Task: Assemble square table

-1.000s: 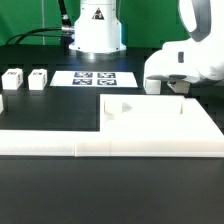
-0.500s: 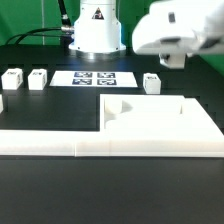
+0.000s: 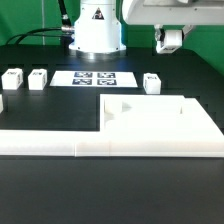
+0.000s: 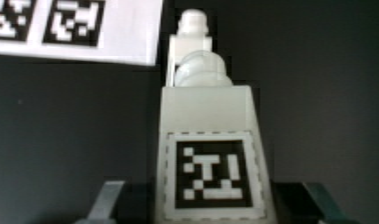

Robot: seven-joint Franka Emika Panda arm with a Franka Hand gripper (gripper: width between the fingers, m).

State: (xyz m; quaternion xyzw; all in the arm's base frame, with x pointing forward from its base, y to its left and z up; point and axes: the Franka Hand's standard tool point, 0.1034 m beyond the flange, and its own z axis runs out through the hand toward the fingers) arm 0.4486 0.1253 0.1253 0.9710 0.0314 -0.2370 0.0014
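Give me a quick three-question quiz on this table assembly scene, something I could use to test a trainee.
1. True or false: the gripper is empty.
2. Where does the marker board lie? A) on the square panel; B) on the dark table, apart from the panel; C) in the gripper.
3. Fill in: in the wrist view, the face of the held leg carries a black-and-white ____.
Key: 1 false, it is shut on a leg; 2 B; 3 tag.
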